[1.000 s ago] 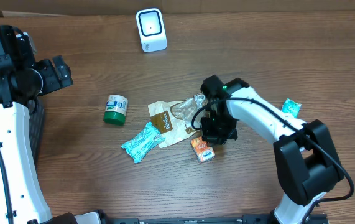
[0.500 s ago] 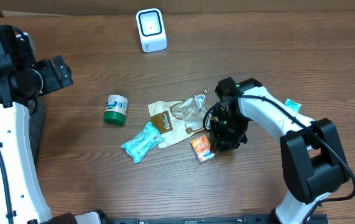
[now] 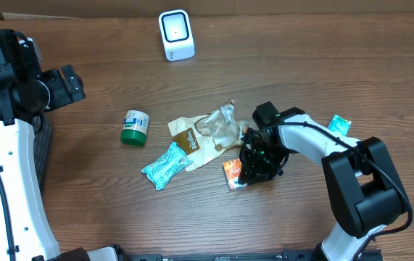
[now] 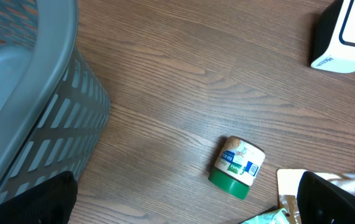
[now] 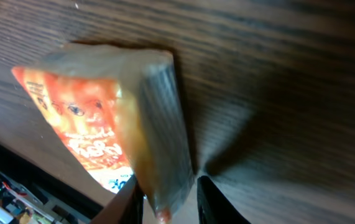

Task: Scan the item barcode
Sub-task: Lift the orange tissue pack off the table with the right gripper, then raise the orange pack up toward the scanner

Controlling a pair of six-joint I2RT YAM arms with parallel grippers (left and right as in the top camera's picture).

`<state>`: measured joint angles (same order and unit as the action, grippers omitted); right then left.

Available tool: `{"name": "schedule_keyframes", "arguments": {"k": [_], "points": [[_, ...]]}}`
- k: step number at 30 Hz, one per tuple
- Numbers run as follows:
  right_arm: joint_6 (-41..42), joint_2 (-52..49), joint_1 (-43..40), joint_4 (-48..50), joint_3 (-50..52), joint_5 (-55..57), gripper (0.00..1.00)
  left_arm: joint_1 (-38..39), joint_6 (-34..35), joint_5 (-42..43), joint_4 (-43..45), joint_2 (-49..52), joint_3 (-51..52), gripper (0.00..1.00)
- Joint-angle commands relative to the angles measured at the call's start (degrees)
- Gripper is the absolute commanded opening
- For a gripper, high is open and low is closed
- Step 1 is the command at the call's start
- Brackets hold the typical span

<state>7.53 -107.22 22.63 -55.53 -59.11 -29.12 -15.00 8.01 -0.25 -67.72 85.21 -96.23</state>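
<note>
Lower right of centre in the overhead view, the right gripper (image 3: 249,172) has come down onto the orange packet (image 3: 232,176). Its fingers (image 5: 213,202), narrow, are still closing around the packet's crimped edge, so the item looks nearly ready to lift toward the white scanner (image 3: 175,34) at upper centre. The left gripper (image 3: 69,83) stands wide open at far left. The wooden table (image 3: 301,65) also carries a green-lidded jar (image 3: 135,127), a teal packet (image 3: 167,165) and a crumpled pouch (image 3: 205,134).

Soft, even light overhead; the right wrist close-up is blurry, dark shadow beside the orange packet (image 5: 90,124).
</note>
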Motion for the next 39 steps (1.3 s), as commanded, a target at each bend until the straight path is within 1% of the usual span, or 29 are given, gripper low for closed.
{"name": "schedule_keyframes", "arguments": {"k": [1,2,3,8,12,17,21,24,27,29,33,38,39], "points": [[0.52,1.57,0.22,1.88,1.9,-0.98,0.19,0.02,-0.28,-0.31,0.22,-0.9,0.11,1.0],[1.31,1.57,0.22,2.4,2.27,-0.98,0.1,0.02,-0.28,-0.31,0.22,-0.9,0.11,0.99],[1.81,1.57,0.22,2.8,2.54,-1.01,0.04,0.02,-0.28,-0.31,0.22,-0.9,0.11,0.99],[3.15,2.14,0.17,2.49,2.03,-1.01,0.04,0.02,-0.28,-0.31,0.22,-0.9,0.11,0.99],[3.06,4.94,0.11,-0.17,-0.22,-3.48,0.04,0.02,-0.28,-0.31,0.22,-0.9,0.11,1.0],[2.64,11.13,0.11,-1.57,-4.15,-13.18,0.04,0.02,-0.28,-0.31,0.22,-0.9,0.11,1.0],[2.71,15.28,0.09,2.03,-6.67,-24.02,0.04,0.04,-0.28,-0.31,0.22,-0.9,0.11,0.99],[4.59,16.59,0.09,8.85,-7.67,-34.38,0.04,0.02,-0.28,-0.31,0.22,-0.9,0.11,1.0],[9.88,16.57,0.09,17.99,-7.74,-42.4,0.04,0.02,-0.28,-0.31,0.22,-0.9,0.11,0.99],[14.75,16.57,0.09,25.77,-7.74,-46.82,0.04,0.02,-0.28,-0.31,0.22,-0.9,0.11,0.99],[28.28,16.57,-0.31,43.69,-7.74,-53.75,0.04,0.02,-0.28,-0.31,0.22,-0.9,0.11,1.0],[46.66,16.57,-2.25,64.61,-7.74,-57.57,0.04,0.02,-0.28,-0.31,0.22,-0.9,0.11,1.0],[49.11,16.57,-2.64,67.19,-7.74,-57.81,0.04,0.02,-0.28,-0.31,0.22,-0.9,0.11,0.99]]}}
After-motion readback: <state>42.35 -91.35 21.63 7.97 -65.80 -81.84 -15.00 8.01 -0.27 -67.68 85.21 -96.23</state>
